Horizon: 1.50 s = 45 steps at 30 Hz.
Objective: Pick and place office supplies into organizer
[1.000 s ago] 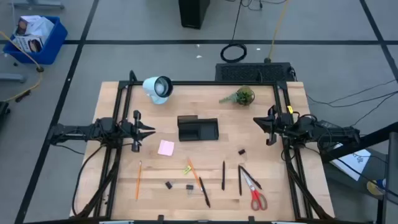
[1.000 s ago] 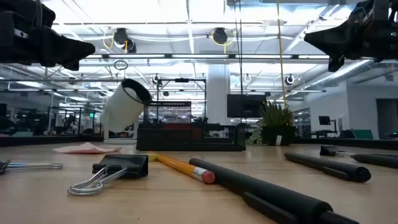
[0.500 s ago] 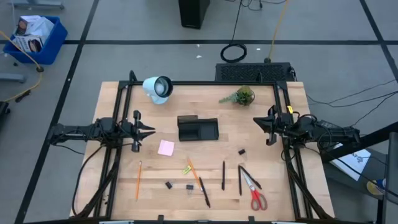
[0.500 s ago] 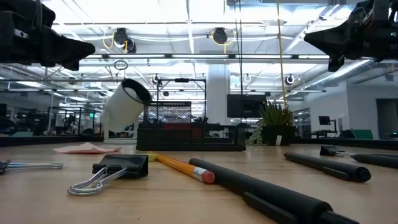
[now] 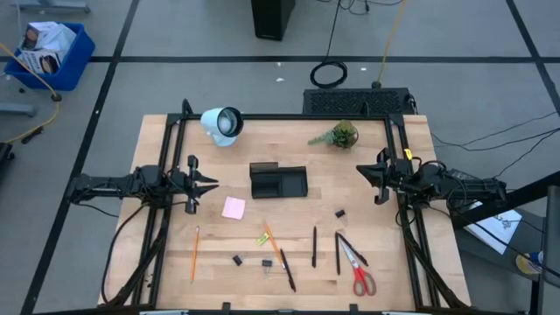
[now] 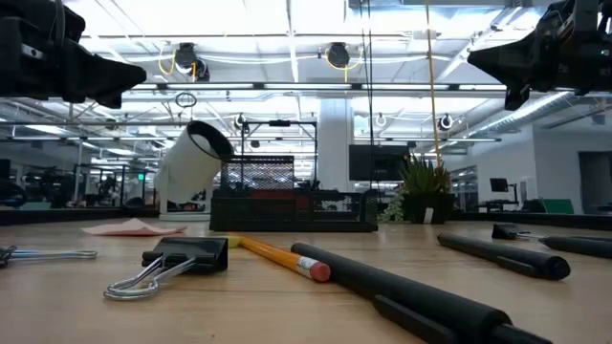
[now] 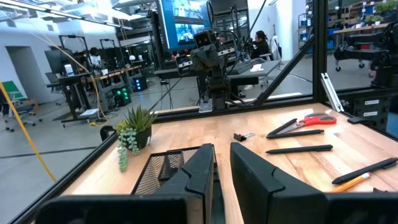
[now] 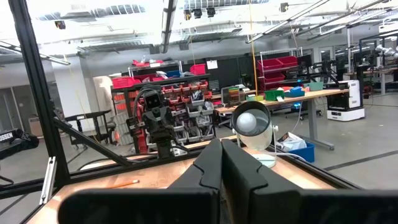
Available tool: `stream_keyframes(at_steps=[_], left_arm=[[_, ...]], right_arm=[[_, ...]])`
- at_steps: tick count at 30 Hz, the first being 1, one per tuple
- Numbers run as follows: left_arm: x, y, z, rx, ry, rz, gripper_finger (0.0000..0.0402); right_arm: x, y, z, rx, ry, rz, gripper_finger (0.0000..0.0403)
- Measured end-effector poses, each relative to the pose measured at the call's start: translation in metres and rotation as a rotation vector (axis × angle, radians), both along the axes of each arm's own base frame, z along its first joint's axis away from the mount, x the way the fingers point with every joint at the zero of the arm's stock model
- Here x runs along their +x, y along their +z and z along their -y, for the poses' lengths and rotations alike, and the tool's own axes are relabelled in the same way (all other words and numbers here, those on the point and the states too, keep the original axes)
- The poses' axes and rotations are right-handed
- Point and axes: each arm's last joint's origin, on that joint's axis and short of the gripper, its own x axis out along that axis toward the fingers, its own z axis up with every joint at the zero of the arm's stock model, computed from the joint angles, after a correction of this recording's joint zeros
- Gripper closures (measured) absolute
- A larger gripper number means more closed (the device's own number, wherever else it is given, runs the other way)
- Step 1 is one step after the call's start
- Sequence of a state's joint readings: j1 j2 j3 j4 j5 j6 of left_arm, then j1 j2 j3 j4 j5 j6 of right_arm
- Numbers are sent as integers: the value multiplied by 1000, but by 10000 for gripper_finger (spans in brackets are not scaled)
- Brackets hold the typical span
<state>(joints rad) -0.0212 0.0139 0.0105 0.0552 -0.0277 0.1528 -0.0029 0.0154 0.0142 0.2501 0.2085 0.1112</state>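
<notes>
High view: my left gripper (image 5: 213,185) hangs at the table's left edge, fingers nearly together, holding nothing. My right gripper (image 5: 361,171) waits at the right edge, fingers pressed together, empty. The black organizer (image 5: 278,181) sits mid-table; red-handled scissors (image 5: 359,270), pens and pencils lie nearer the front.

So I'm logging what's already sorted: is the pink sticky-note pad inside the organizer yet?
No. In the high view the pink sticky-note pad lies flat on the bare table, apart from the organizer.
</notes>
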Motion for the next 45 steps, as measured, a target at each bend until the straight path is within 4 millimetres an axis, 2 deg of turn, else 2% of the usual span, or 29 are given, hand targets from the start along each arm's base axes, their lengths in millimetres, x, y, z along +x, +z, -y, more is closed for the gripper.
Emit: stream_keyframes(at_steps=[24, 27, 32, 37, 45], left_arm=[[0, 0, 0, 0, 0, 1, 339], [0, 0, 0, 0, 0, 0, 339], [0, 0, 0, 0, 0, 0, 339], [0, 0, 0, 0, 0, 0, 339], [0, 0, 0, 0, 1, 0, 339]], right_arm=[[0, 1, 0, 1, 0, 14, 403], [0, 1, 0, 51, 12, 24, 403], [-1, 4, 0, 259, 60, 98, 403], [-1, 5, -1, 341, 119, 131, 403], [0, 4, -5, 261, 188, 85, 403]])
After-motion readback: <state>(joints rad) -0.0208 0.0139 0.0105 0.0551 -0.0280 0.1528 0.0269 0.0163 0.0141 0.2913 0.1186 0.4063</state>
